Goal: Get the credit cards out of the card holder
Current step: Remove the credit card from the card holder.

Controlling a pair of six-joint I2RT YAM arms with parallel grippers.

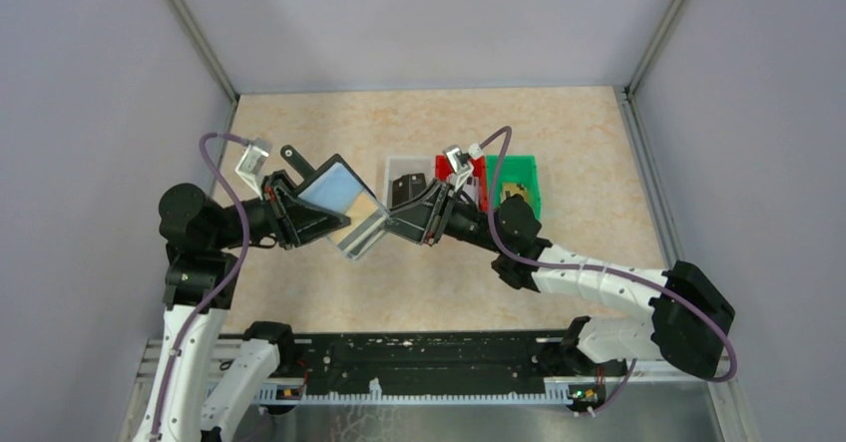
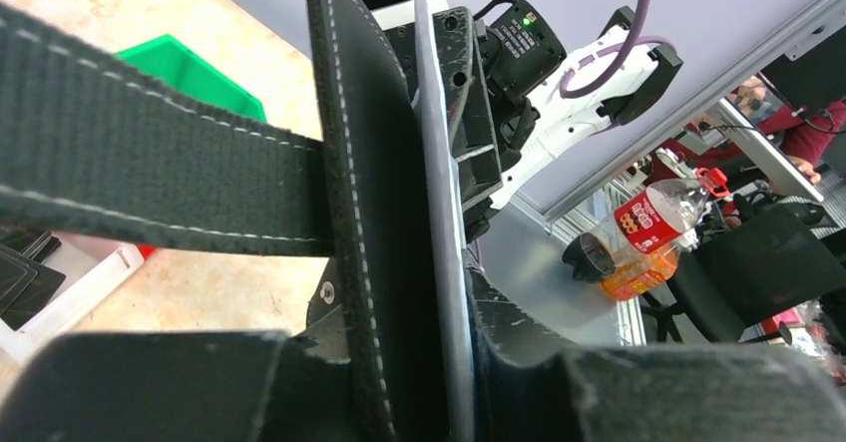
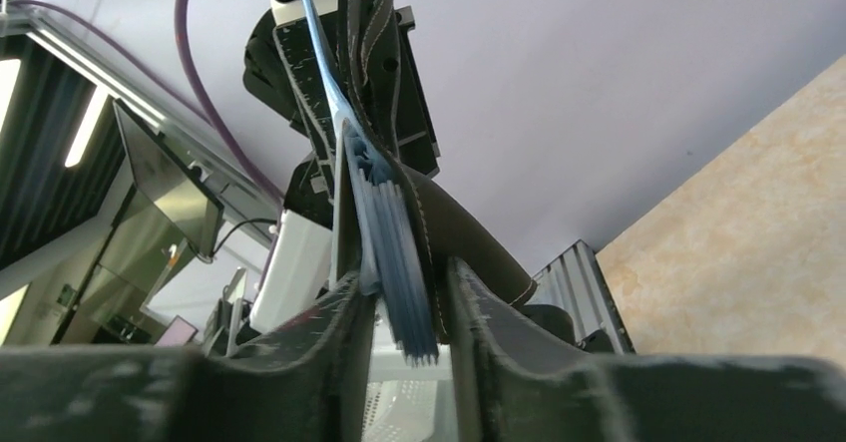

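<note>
The card holder (image 1: 334, 188) hangs open above the table between both arms, its grey-blue inner panel facing up and its snap strap (image 1: 294, 158) sticking out to the far side. My left gripper (image 1: 299, 208) is shut on its black cover (image 2: 369, 213), which fills the gap between the fingers, and the strap (image 2: 150, 163) crosses that view. My right gripper (image 1: 394, 224) is shut on the fanned grey-blue slot stack (image 3: 404, 282). I cannot tell credit cards from slot edges there. A small tan card-like thing (image 1: 514, 195) lies in the green bin.
Behind the grippers a clear bin (image 1: 399, 168), a red bin (image 1: 444, 168) and a green bin (image 1: 524, 175) stand in a row at mid-table. Grey walls enclose the table on three sides. A drink bottle (image 2: 648, 232) lies beyond the near edge.
</note>
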